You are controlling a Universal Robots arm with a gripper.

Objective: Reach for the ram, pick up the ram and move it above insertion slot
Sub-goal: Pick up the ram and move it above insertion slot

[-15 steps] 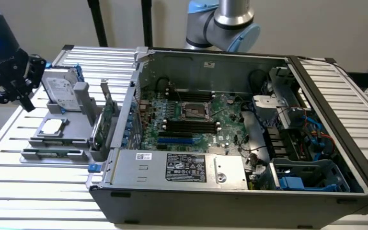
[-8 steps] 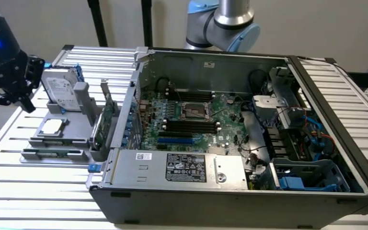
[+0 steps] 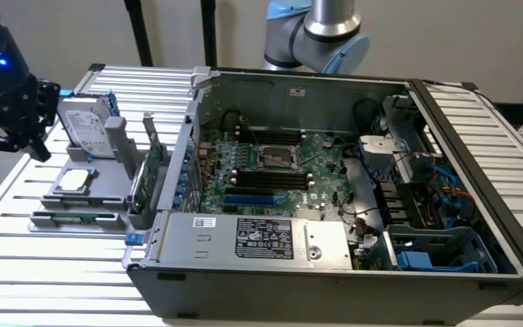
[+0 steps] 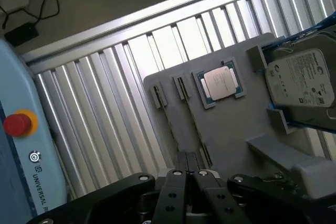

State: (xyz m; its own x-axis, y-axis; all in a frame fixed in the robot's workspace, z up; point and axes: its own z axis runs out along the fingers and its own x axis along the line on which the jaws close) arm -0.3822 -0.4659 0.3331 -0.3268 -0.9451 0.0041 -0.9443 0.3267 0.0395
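The ram [image 3: 73, 218] is a thin green stick lying in the front groove of the grey holder [image 3: 107, 194], left of the open computer case [image 3: 334, 272]. My black gripper [image 3: 36, 146] hangs above the table off the holder's far left corner, apart from the ram and higher than it. In the wrist view my gripper [image 4: 186, 157] is shut with nothing between its fingers, over the grey holder [image 4: 226, 129]. The long black memory slots [image 3: 271, 179] sit on the motherboard inside the case.
On the holder stand a silver hard drive [image 3: 87, 126], a processor chip [image 3: 73, 178] and an upright green expansion card [image 3: 156, 163]. The slatted aluminium table [image 3: 25, 272] carries everything. A teach pendant with a red button [image 4: 18, 124] lies beside the table. An arm joint [image 3: 321, 37] rises behind the case.
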